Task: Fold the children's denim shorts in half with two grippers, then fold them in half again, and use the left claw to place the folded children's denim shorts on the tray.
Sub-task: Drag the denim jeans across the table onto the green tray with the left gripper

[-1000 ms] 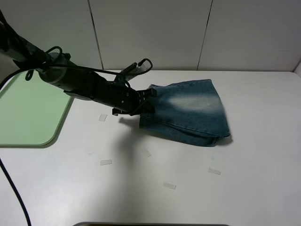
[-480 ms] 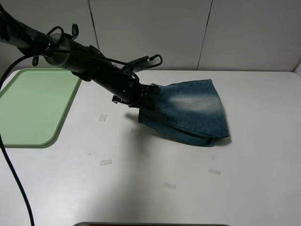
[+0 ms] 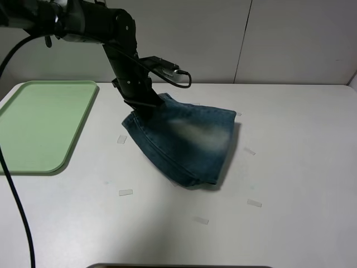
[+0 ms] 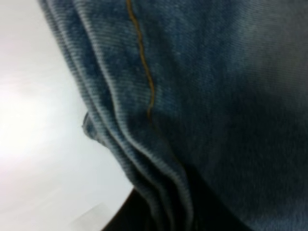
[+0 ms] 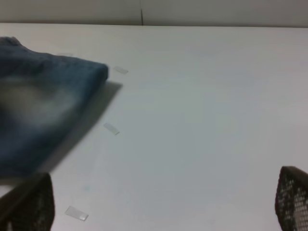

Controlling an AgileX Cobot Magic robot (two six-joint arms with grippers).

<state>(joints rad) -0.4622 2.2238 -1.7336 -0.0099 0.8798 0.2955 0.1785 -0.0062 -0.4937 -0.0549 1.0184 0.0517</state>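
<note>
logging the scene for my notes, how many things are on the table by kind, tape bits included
denim shorts: 1
green tray: 1
small clear tape pieces visible in the high view: 6 (); the last is faint, and the shorts could be hiding more
total: 8

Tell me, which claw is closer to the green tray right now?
The left claw. It grips the denim shorts just beside the tray. The right claw is open, on the far side of the shorts from the tray.
</note>
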